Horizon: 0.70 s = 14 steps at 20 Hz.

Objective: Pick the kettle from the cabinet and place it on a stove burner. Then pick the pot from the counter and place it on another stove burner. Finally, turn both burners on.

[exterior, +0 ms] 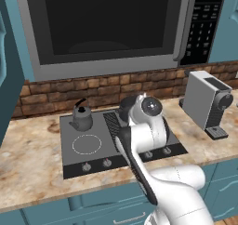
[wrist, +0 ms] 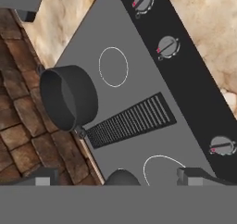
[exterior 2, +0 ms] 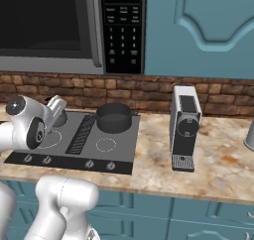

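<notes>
Field notes, stove area. The kettle (exterior: 82, 117) stood on the cooktop (exterior: 93, 155) at its back left burner, upright, handle arched over the lid. The pot (exterior 2: 114, 117) sat on the back right burner, against the brick backsplash (exterior 2: 149, 92); in the hand view the pot (wrist: 69, 96) lay beside the ribbed strip (wrist: 132, 120). Front left burner (exterior: 87, 144) and front right burner (exterior 2: 106, 145) showed as bare white rings. Four knobs ran along the cooktop's front edge; three appeared in the hand view, each of them (wrist: 168, 46) with a red mark.

The end effector (wrist: 118, 177) hung above the cooktop, fingers wide apart, nothing between them. One dark fingertip (wrist: 194, 176) stood over the dark knob strip near a front ring. The arm's wrist (exterior: 148, 109) hid part of the right half of the cooktop in the left base view.

A coffee machine (exterior 2: 184, 127) stood on the surface (exterior 2: 218, 159) right of the cooktop. A microwave (exterior: 107, 24) hung above.
</notes>
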Tool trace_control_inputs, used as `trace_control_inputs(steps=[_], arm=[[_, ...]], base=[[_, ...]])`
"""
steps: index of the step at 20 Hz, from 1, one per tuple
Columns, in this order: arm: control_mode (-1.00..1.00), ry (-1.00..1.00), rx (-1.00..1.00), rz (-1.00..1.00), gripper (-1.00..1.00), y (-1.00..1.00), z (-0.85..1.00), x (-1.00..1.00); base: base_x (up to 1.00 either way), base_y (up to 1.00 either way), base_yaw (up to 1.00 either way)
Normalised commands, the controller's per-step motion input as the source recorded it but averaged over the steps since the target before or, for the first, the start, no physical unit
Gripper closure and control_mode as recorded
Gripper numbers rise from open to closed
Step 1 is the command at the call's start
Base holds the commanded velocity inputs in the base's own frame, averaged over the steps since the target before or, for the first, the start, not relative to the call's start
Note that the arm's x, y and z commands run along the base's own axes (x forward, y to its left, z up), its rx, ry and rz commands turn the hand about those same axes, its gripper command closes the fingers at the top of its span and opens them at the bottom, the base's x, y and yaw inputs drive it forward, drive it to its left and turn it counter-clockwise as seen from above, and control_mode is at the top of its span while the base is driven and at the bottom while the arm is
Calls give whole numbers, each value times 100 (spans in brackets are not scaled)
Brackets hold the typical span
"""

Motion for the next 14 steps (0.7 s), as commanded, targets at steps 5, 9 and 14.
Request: trace_control_inputs(steps=[5,9,14], arm=[[-100,22,0,0,-100,8,24,-14],[-100,26,0,0,-100,7,11,-16],[-100,22,0,0,-100,7,1,-19]], base=[[0,0,0],[0,0,0],[0,0,0]])
